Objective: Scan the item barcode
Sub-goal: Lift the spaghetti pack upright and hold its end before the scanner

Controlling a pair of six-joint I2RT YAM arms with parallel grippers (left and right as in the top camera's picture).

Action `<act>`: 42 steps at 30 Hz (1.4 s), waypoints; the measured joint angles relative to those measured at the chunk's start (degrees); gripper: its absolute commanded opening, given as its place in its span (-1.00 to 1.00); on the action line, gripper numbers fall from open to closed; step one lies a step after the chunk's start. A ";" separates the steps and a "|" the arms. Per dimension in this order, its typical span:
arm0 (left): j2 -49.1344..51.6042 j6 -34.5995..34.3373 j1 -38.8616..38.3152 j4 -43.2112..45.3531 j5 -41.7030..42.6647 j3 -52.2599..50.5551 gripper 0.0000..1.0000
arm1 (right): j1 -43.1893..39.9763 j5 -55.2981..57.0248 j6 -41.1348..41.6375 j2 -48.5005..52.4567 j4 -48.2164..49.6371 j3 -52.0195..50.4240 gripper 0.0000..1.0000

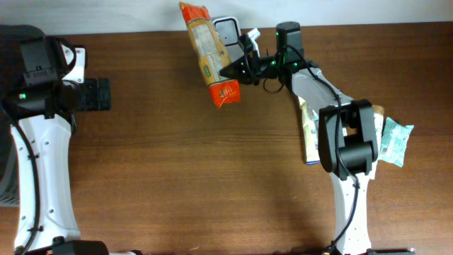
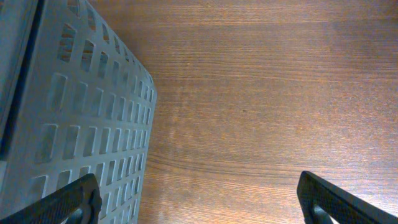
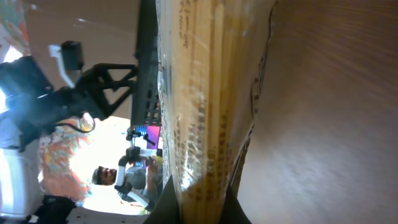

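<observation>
Orange plastic wraps the pasta packet (image 1: 209, 53), which the right gripper (image 1: 237, 71) has clamped by its lower end, jaws closed tight on the wrapper. The packet is lifted clear of the brown wooden table (image 1: 212, 177), at the far edge near the middle, tilted with its top leaning toward the left. Just beside it, at the same far edge, stands a small white-framed device (image 1: 226, 30) that is probably the scanner, though it is partly hidden by the packet and the gripper. From the right wrist the packet fills the middle of the view, long pale strands showing through the clear film.

The left gripper (image 1: 99, 94) hangs near the left edge with its jaws wide apart and nothing between them, next to a grey perforated basket (image 2: 68, 112). By the right edge, partly under the right arm, lie a green-and-white packet (image 1: 309, 138) and a pale teal packet (image 1: 396, 142), close together.

The step in hand looks like presenting the packet to the scanner. I cannot make out a barcode in any view, so the next move likely calls for turning the wrist until the printed code faces the device, with the grip kept firm on the slippery film.
</observation>
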 measured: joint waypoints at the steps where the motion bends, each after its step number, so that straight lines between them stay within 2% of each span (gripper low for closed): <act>1: 0.00 0.00 0.00 0.00 0.00 0.00 0.99 | -0.46 0.02 -0.98 1.75 0.17 0.00 -0.93; 8: 0.00 0.00 0.00 0.00 0.00 0.00 0.99 | -0.70 0.04 -3.39 5.90 7.23 0.02 -0.93; 20: 0.00 0.00 0.00 0.00 0.00 0.00 0.98 | -2.36 0.13 -6.32 5.90 7.43 0.04 -0.92; 33: 0.00 0.00 0.00 0.00 0.00 0.00 0.98 | -4.59 2.29 -5.18 8.90 8.00 0.04 -0.92; 36: 0.00 0.00 0.00 0.00 0.00 0.00 0.98 | -4.59 1.62 0.70 9.86 16.37 -0.02 -0.92; 40: 0.00 0.00 0.00 0.00 0.00 0.00 0.98 | -4.61 -0.68 15.10 9.81 38.66 0.04 -0.92; 42: 0.00 0.00 0.00 0.00 0.00 0.00 0.98 | -4.61 -1.68 21.27 8.90 44.94 0.07 -0.92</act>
